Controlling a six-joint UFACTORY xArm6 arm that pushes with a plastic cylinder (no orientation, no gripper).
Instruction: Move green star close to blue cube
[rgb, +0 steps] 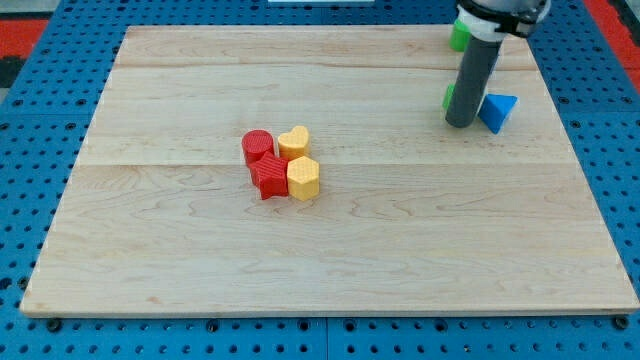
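I'm working up at the view's top right of the table (330, 250), and my tip (461, 124) is sitting between two blocks. A sliver of green (450, 98) is peeking out on the rod's left, touching it or very nearly; that could be the green star, but the rod is covering most of it and I can't make out the shape. A second green block (458, 36) is showing further up, by the table's far edge, half hidden by the arm, so I can't say for sure which one is the star. The blue block (498, 111) is just right of my tip, looking more wedge-shaped than cubic from here.

The tool is a bare rod, with nothing to spread or pinch, only pushing.

The risks, as I'm judging them: my tip is wedged between green and blue, so any push rightward is going to shove blue toward the table's right edge instead of bringing green in. A glancing contact could also spin green away. The red and yellow cluster (281, 165) at centre is well apart and out of the way.
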